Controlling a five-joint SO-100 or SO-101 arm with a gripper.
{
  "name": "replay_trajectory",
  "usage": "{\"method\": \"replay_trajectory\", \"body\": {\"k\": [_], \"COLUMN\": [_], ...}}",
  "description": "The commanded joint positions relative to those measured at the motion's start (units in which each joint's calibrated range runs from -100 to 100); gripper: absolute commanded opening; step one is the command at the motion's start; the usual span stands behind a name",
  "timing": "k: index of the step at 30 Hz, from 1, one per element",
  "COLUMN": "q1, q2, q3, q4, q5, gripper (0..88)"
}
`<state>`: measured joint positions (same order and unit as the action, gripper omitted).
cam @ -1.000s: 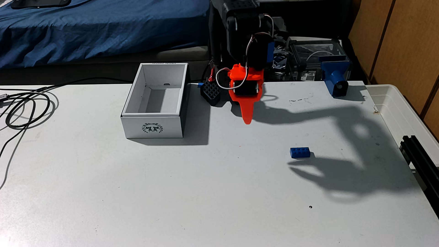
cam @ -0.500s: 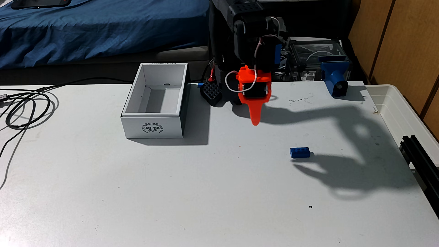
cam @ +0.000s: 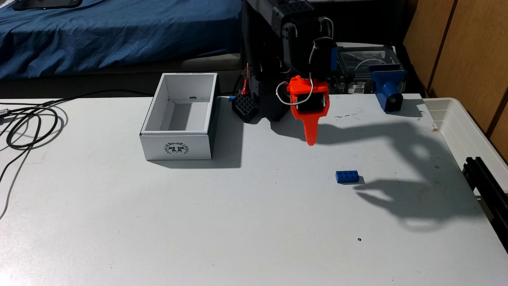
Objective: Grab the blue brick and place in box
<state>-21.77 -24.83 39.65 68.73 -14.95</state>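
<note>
In the fixed view we see the gripper hanging above the tabletop, pointing downward, with its orange body just in front of the black arm. From this angle we see a single orange tip; we cannot tell whether the jaws are apart or together. Nothing is seen between them.

We locate the blue brick lying flat on the tabletop, studs up, its long side running left to right across the view. It sits nearer the camera than the gripper and to the right of it, apart from it. The shadow of the arm falls on the tabletop just to the right of the brick.

We locate the box to the left of the gripper, well apart from the brick. It stands upright and open at the top, with its wreath emblem facing the camera and white inner walls visible.

Other items noted: a coil of black cable at the left side of the tabletop, a blue bracket at the far right edge, a translucent plastic tub beside the right edge of the tabletop, and a bed with a blue cover behind.
</note>
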Motion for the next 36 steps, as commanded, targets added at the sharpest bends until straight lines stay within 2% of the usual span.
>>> {"method": "replay_trajectory", "body": {"k": [1, 25, 31, 36], "q1": [0.08, -3.19, -5.87, -8.24], "q2": [-0.24, 0.01, -0.07, 0.01], "q3": [-0.25, 2.58, 2.50, 1.70], "q4": [-0.44, 0.59, 0.94, 1.02], "q5": [-0.29, -0.39, -5.07, -6.86], "gripper": [0.8, 0.9, 1.0, 1.0]}}
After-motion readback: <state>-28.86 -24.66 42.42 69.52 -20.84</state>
